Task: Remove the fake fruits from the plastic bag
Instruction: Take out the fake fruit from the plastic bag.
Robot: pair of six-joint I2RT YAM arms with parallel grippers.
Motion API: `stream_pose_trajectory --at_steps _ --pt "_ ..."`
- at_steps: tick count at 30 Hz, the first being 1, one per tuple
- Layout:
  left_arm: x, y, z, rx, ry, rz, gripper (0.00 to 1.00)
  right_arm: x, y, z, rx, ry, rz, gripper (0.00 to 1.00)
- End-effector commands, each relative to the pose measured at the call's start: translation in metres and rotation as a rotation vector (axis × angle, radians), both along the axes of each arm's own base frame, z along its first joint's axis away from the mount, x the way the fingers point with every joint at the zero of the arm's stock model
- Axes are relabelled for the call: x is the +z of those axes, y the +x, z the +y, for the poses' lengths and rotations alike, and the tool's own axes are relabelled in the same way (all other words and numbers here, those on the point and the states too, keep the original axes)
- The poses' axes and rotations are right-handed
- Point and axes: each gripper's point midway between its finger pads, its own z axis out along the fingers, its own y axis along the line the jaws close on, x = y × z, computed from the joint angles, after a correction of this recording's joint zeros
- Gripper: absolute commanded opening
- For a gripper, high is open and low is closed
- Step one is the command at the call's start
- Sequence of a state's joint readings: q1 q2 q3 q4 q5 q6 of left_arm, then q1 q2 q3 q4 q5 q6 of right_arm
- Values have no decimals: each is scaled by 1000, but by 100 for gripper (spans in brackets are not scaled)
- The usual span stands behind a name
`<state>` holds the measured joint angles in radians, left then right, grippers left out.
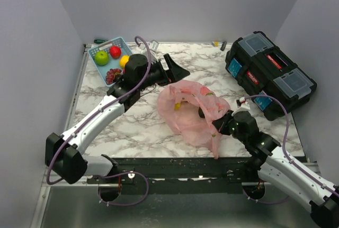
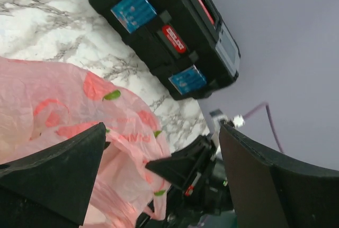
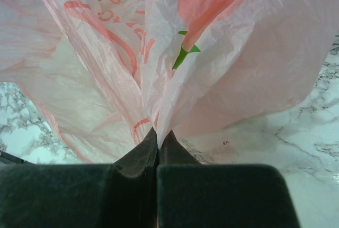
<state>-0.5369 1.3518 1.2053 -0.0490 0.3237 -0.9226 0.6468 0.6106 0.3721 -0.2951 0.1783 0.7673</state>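
The pink plastic bag lies crumpled in the middle of the table. A yellow fruit shows through it, and a dark shape sits in its opening. My right gripper is shut on the bag's near right edge; the right wrist view shows its fingertips pinching gathered bag film. My left gripper is open and empty just behind the bag. In the left wrist view it looks over the bag toward the right arm. A green apple, a red apple, a yellow fruit and a dark fruit lie in the basket.
The light blue slotted basket stands at the back left corner. A black toolbox with blue latches stands at the right edge; it also shows in the left wrist view. Small items lie along the back edge.
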Motion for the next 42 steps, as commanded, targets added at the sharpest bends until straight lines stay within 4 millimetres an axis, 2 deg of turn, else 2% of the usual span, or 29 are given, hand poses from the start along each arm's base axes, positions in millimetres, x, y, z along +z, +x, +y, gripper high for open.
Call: stream_pose_trajectory --at_steps 1,9,14,18,22,24,27,30,37,42 --pt "5 -39 -7 -49 84 -210 86 10 -4 4 34 16 -18 1" --pt "-44 -131 -22 -244 170 -242 84 22 -11 20 143 65 -65 1" --pt "-53 -181 -25 -389 237 -382 83 24 -35 64 424 182 -55 1" --pt "-51 -206 -24 -439 240 -443 83 42 -55 93 626 321 -88 1" --pt "-56 -215 -21 -436 220 -447 83 52 -72 105 754 384 -90 1" --pt "-69 -217 -21 -429 220 -419 80 52 -74 103 763 372 -85 1" --pt "-98 -212 -21 -411 269 -340 79 38 -50 82 561 255 -63 1" --pt "-123 -207 -29 -406 324 -266 79 21 -44 60 427 174 -16 1" --pt "-160 -179 -46 -313 450 -158 82 14 -48 48 371 162 10 1" --pt "-187 -169 -65 -296 492 -72 84 17 -45 40 324 149 5 1"
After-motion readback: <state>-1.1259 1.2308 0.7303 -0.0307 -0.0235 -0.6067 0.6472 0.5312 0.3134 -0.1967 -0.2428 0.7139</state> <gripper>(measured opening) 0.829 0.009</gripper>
